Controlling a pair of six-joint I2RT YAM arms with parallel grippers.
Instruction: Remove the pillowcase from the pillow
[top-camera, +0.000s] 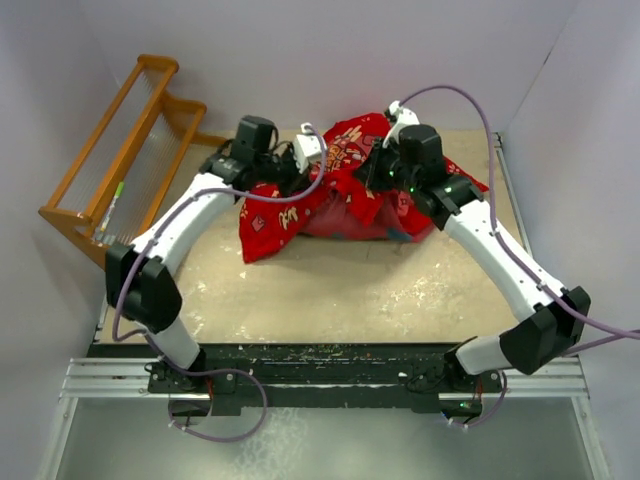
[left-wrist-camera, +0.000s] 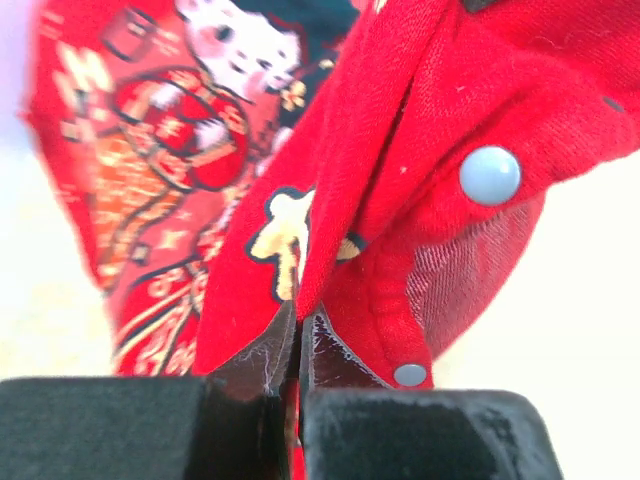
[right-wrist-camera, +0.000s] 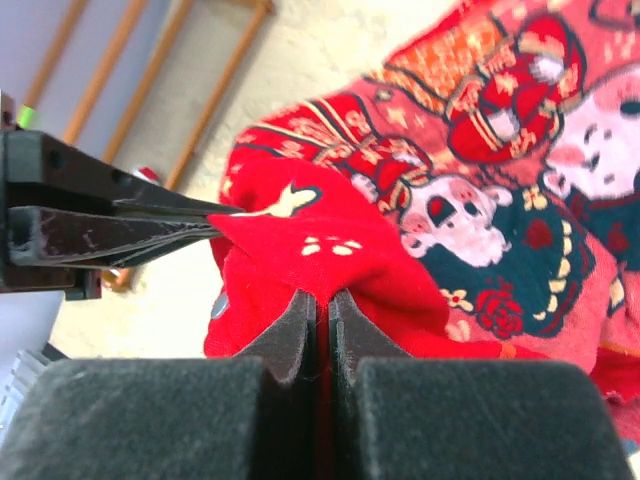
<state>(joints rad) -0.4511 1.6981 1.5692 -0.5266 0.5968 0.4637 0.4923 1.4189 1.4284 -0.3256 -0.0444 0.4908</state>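
The bright red printed pillowcase (top-camera: 335, 195) lies bunched at the back middle of the table. It fills the left wrist view (left-wrist-camera: 200, 180) and the right wrist view (right-wrist-camera: 480, 200). The pillow does not show; the cover hides it. My left gripper (top-camera: 302, 177) is shut on a hemmed edge of the pillowcase that carries grey snap buttons (left-wrist-camera: 489, 175); its jaws (left-wrist-camera: 298, 325) pinch the fabric. My right gripper (top-camera: 373, 178) is shut on a fold of the same cloth (right-wrist-camera: 322, 305), close beside the left gripper's fingers (right-wrist-camera: 120, 225).
A wooden rack (top-camera: 130, 140) leans at the back left, partly off the table. White walls close in the back and right. The worn beige table top (top-camera: 340, 290) extends in front of the pillowcase toward the arm bases.
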